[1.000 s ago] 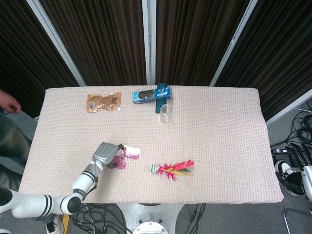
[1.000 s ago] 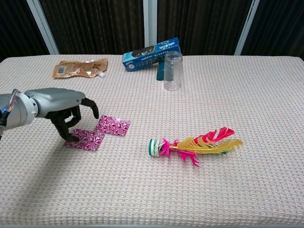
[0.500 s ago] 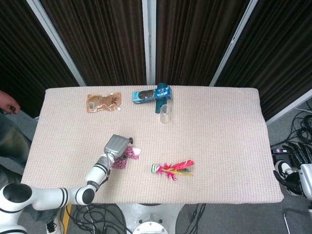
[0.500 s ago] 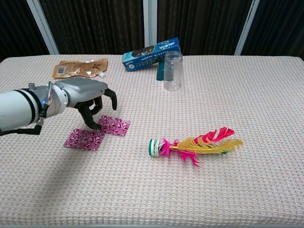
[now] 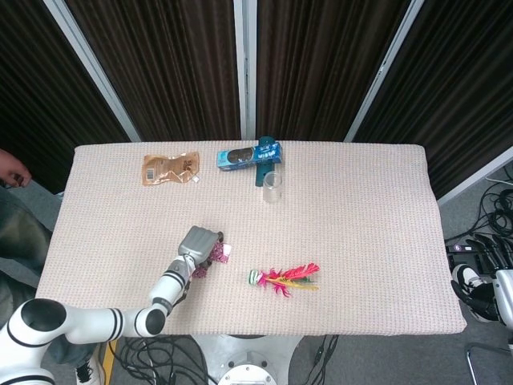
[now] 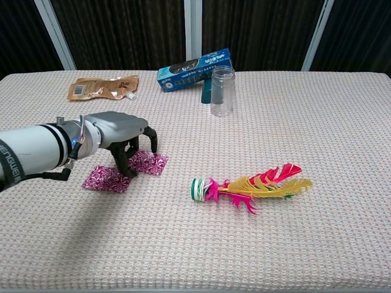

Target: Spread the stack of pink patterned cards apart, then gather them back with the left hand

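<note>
Two pink patterned cards lie side by side on the woven table cover, one to the left [image 6: 107,179] and one to the right [image 6: 151,162], their corners meeting. My left hand [image 6: 125,131] arches over them with fingers apart and bent down, and its fingertips [image 6: 131,171] rest where the cards meet. It grips nothing. In the head view the left hand [image 5: 200,242] covers most of the pink cards [image 5: 200,270]. My right hand [image 5: 474,292] hangs off the table's right side, too small to read.
A feather shuttlecock [image 6: 250,183] lies right of the cards. At the back stand a clear cup [image 6: 222,91], a blue box [image 6: 194,68] and a brown pouch [image 6: 101,87]. A person's hand [image 5: 11,172] shows at the left edge.
My left hand has moved right, from the left card's near-left corner to above where the two cards meet. The cards have stayed apart.
</note>
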`<control>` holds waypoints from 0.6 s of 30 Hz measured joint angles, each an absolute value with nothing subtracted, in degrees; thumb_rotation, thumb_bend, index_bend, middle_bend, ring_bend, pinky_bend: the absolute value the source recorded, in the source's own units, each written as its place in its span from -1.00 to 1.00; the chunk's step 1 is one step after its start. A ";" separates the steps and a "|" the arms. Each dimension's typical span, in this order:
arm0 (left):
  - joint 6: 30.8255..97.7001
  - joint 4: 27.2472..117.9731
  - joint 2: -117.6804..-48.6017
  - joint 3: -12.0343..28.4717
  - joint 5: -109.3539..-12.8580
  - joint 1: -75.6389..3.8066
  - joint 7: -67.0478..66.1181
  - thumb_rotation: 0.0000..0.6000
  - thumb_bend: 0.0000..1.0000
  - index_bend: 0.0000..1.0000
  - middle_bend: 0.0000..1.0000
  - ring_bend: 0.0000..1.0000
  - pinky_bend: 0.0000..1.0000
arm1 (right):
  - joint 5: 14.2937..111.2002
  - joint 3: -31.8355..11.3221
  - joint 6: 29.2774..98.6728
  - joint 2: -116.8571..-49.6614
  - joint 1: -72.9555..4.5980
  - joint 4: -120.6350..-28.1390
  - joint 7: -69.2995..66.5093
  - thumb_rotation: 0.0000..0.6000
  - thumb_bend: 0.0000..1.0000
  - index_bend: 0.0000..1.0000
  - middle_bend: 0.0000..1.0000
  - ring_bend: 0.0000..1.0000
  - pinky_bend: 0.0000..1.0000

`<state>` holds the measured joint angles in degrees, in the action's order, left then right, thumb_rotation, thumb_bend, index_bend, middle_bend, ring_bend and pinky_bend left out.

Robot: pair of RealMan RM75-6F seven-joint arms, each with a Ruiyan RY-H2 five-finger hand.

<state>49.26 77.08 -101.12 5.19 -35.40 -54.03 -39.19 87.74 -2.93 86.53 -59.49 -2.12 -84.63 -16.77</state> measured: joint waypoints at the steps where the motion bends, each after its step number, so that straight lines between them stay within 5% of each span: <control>1: 49.30 76.87 -101.28 5.19 -35.15 -54.10 -39.35 1.00 -0.46 -0.29 0.83 0.90 0.97 | 87.73 -2.93 86.58 -59.44 -2.08 -84.66 -16.73 0.50 -0.61 -0.68 -0.79 -0.99 -1.00; 18: 51.22 76.21 -102.88 5.48 -35.98 -54.02 -39.52 1.00 -0.46 -0.30 0.83 0.90 0.98 | 87.60 -2.87 86.58 -59.17 -1.92 -85.09 -16.44 0.51 -0.61 -0.68 -0.79 -0.98 -1.00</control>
<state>51.22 76.21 -102.88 5.48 -35.98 -54.02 -39.52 87.60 -2.87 86.58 -59.17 -1.92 -85.09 -16.44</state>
